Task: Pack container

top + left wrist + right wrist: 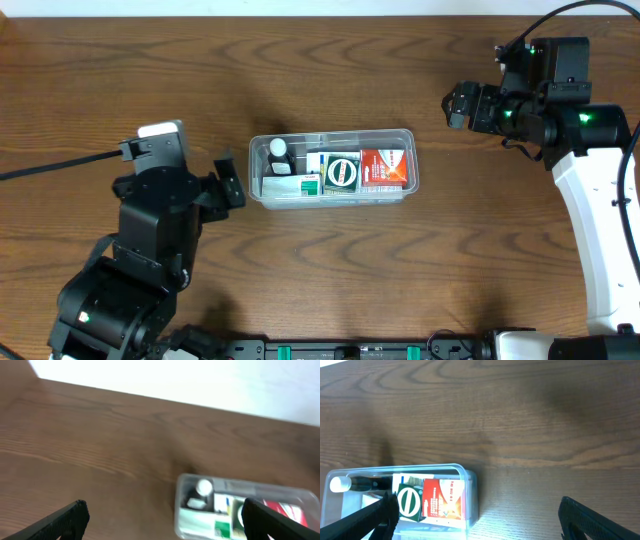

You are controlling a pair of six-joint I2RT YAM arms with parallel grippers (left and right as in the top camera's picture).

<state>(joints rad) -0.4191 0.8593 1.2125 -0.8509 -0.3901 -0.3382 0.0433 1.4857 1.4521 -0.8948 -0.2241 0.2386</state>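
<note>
The clear plastic container (pixel 332 167) stands mid-table. It holds a small white-capped bottle (pixel 278 153), a white and green box (pixel 292 184), a green box with a round white logo (pixel 342 172) and a red box (pixel 383 168). The container also shows in the left wrist view (pixel 240 507) and the right wrist view (pixel 402 500). My left gripper (pixel 230 180) is open and empty just left of the container; in its wrist view (pixel 162 517) the jaws are spread wide. My right gripper (pixel 457 104) is open and empty, up and to the right of the container (pixel 477 520).
The wooden table (pixel 320 60) runs to a white edge at the back. A black cable (pixel 60 165) crosses the left side. The right arm's white link (pixel 600 220) stands along the right edge.
</note>
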